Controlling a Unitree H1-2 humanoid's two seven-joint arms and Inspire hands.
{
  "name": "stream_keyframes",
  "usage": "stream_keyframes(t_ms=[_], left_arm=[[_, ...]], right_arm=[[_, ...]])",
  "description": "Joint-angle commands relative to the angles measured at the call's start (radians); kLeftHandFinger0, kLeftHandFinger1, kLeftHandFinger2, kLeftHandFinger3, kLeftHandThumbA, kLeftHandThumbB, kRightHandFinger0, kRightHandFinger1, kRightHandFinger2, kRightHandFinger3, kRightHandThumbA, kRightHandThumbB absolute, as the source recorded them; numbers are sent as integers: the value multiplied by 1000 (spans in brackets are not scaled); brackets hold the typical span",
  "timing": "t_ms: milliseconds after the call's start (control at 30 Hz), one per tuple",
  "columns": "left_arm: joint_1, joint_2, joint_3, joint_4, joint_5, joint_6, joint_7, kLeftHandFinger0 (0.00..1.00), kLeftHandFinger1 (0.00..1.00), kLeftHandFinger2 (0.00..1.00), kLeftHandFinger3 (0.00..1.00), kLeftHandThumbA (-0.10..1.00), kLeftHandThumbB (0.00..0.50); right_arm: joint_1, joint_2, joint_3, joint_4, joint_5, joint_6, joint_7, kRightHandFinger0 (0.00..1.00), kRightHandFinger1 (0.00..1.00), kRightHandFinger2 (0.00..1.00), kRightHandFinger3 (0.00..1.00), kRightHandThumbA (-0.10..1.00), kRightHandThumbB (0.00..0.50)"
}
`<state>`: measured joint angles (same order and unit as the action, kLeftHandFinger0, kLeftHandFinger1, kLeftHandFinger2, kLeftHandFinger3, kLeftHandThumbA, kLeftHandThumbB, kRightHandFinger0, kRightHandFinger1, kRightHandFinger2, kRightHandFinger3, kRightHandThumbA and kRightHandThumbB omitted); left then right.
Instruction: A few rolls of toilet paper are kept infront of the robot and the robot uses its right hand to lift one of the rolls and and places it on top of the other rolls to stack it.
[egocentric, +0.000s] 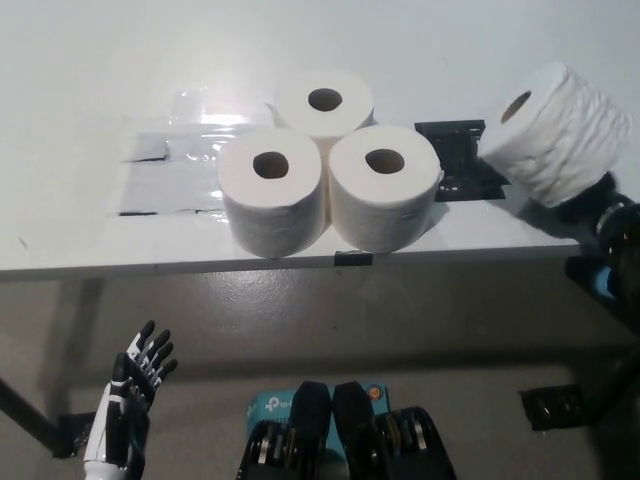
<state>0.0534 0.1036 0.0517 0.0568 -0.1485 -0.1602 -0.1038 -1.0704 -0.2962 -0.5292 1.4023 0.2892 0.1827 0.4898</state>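
Three upright rolls (330, 165) clustered on worktop (80, 200). Fourth roll (555, 130) tilted, right of cluster, gripped from below by right hand (612, 215). Left hand (135, 385) below worktop edge, empty, fingers spread.

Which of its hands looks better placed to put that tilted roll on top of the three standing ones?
The right hand: it already holds the tilted roll up beside the three rolls. The white left hand hangs open below the table.

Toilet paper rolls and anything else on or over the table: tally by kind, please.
Upright rolls grouped on the table: 3
Tilted roll on the right hand: 1
Black object by the group: 1
Total: 5
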Motion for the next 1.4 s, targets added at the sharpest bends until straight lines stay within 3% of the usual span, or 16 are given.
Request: stream_keyframes(t_ms=[0,167,400,467,667,700,800,900,933,967,1000,1067,1133,1167,1233,1367], left_arm=[[-1,5,1,-33,-12,-16,-15,1000,1000,1000,1000,1000,165],[-1,7,0,-32,-9,-24,-17,1000,1000,1000,1000,1000,161],[-1,7,1,-33,-11,-19,-16,1000,1000,1000,1000,1000,156],[-1,7,-1,-34,-9,-20,-17,1000,1000,1000,1000,1000,151],[2,9,-1,-29,-4,-24,-17,1000,1000,1000,1000,1000,144],[2,9,-1,-30,-4,-23,-17,1000,1000,1000,1000,1000,143],[4,9,-3,-33,-6,-22,-18,1000,1000,1000,1000,1000,141],[2,11,-4,-37,-5,-19,-19,1000,1000,1000,1000,1000,138],[0,10,-4,-37,-5,-16,-18,1000,1000,1000,1000,1000,135],[-1,8,-4,-37,-3,-14,-16,1000,1000,1000,1000,1000,136],[-1,9,-5,-33,-2,-18,-17,1000,1000,1000,1000,1000,138],[-2,9,-7,-25,0,-28,-19,1000,1000,1000,1000,1000,132],[1,9,-7,-33,-1,-19,-19,1000,1000,1000,1000,1000,140],[-1,10,-8,-33,1,-19,-19,1000,1000,1000,1000,1000,139],[-3,9,-10,-31,8,-23,-17,1000,1000,1000,1000,1000,137],[-4,10,-11,-30,5,-24,-19,1000,1000,1000,1000,1000,138]], right_arm=[[-136,-41,1,-65,71,61,97,0,0,0,0,966,52],[-173,-46,-17,-136,122,142,124,0,0,0,0,944,45],[-216,-51,58,-231,91,154,142,0,0,0,0,1000,30],[-234,-51,101,-260,62,173,96,0,0,0,0,953,53],[-276,-37,283,-288,-58,148,2,0,0,0,0,858,1],[-283,-30,301,-286,-68,146,-11,0,0,0,10,749,0],[-301,-22,353,-261,-85,153,-42,0,0,0,0,669,41],[-314,1,385,-242,-105,143,-104,0,0,37,269,481,11],[-315,10,392,-243,-107,144,-117,0,0,98,490,461,16],[-314,19,405,-243,-114,134,-111,0,0,167,608,455,15],[-316,27,439,-242,-142,123,-109,0,0,290,552,527,27],[-315,29,491,-240,-181,89,-99,0,0,326,570,584,28],[-325,43,505,-216,-181,84,-108,0,0,346,714,547,31],[-330,47,503,-210,-174,87,-112,0,0,385,854,525,25],[-341,55,505,-196,-172,94,-120,0,0,413,925,503,24],[-360,70,528,-172,-193,81,-112,0,0,380,647,549,0]])
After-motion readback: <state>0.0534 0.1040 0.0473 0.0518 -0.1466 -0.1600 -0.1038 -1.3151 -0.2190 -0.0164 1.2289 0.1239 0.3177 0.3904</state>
